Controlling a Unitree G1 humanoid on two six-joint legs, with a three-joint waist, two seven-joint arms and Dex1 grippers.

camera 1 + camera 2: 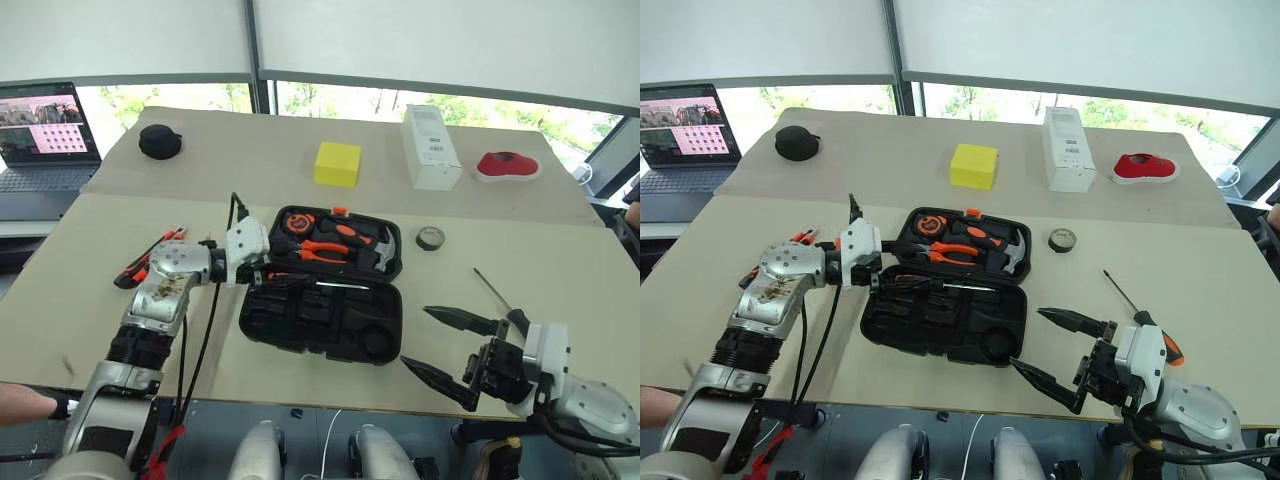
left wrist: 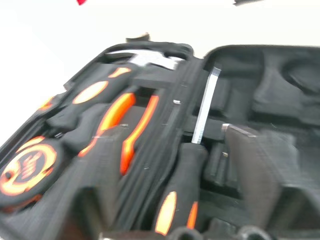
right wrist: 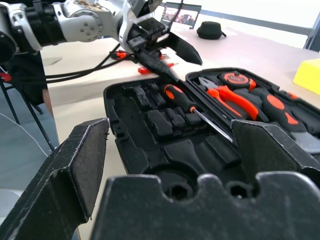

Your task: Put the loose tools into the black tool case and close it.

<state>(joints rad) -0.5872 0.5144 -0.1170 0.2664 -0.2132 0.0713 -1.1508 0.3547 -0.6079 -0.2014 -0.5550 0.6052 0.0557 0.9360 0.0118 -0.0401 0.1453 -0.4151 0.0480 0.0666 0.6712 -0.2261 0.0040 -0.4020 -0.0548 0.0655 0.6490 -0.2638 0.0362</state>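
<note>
The left gripper (image 3: 167,47) hangs at the left end of the open black tool case (image 1: 325,325), its fingers (image 3: 182,47) apart, and no tool between them. Just below them a black-and-orange-handled screwdriver (image 3: 192,109) lies in a recess of the case's near half, its shaft along the hinge line; whether a fingertip touches its handle is hard to tell (the left wrist view is blurred). The right gripper (image 1: 450,350) hovers off the case's near right corner, fingers spread wide and holding nothing.

The far half of the case holds orange-handled pliers (image 1: 325,250), a tape measure (image 1: 296,222) and a hammer (image 1: 382,255), partly overlapping one another. The utility knife (image 1: 135,270) lies on the tabletop (image 1: 560,270) behind the left forearm, mostly hidden by it. The long-shafted screwdriver (image 1: 1130,298) lies beyond the right wrist, which covers part of its handle. The small dark tape roll (image 1: 431,238) sits just right of the case. A person's hand (image 1: 25,405) is cut off by the picture's left edge.
</note>
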